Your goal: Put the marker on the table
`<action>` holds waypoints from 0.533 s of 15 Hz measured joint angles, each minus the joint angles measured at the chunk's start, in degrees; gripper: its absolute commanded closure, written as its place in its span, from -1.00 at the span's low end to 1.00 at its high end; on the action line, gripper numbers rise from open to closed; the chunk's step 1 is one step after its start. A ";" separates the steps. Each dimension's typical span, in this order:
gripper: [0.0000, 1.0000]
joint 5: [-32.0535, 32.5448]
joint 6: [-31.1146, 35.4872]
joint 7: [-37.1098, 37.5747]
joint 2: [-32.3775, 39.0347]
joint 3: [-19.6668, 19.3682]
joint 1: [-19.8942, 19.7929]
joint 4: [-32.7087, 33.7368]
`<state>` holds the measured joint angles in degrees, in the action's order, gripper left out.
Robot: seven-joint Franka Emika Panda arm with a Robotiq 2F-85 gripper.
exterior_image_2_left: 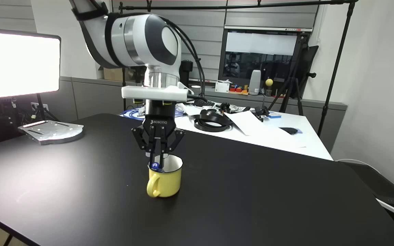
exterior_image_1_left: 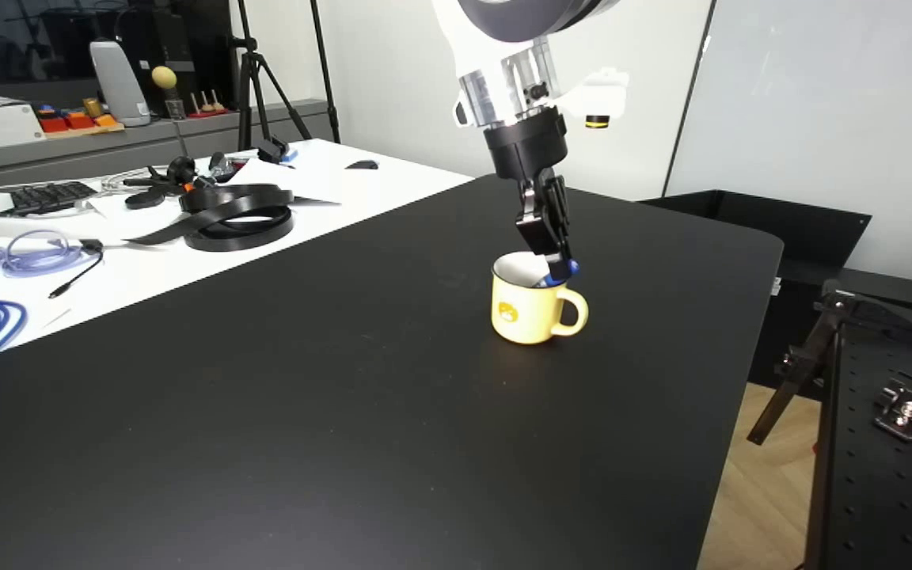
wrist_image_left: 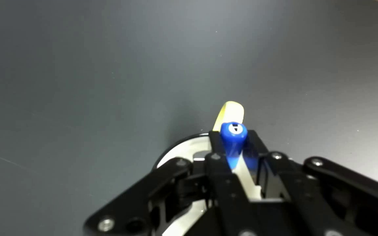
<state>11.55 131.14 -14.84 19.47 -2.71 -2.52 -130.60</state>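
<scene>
Marker (wrist_image_left: 234, 141) looks pinched by the gripper (exterior_image_2_left: 157, 165); ease it out along its tilt; clear the black-rimmed yellow mug (exterior_image_1_left: 531, 318).

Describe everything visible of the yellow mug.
The yellow mug has a dark rim, whitish inside, one handle and a darker emblem; it looks enamelled. It stands upright on the black table. A marker slants out near the handle, its blue end between the jaws of the gripper; whether either touches the mug is unclear.
</scene>
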 measured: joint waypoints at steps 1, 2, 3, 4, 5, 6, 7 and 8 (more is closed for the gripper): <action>0.89 -0.04 -0.38 -0.02 -0.02 0.00 -0.02 0.22; 0.89 -0.10 -0.81 -0.02 -0.13 0.01 -0.01 0.34; 0.89 -0.14 -1.39 -0.02 -0.38 0.06 -0.01 0.37; 0.89 -0.14 -2.07 -0.01 -0.80 0.08 0.02 0.37; 0.89 -0.13 -2.92 -0.01 -1.45 0.10 0.06 0.36; 0.89 -0.04 -3.85 0.03 -2.37 0.13 0.15 0.33; 0.89 -0.02 -4.90 0.03 -3.51 0.15 0.29 0.29; 0.89 -0.01 -6.02 0.03 -4.80 0.22 0.47 0.24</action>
<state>11.53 125.12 -14.81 14.67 -2.48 -2.05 -130.36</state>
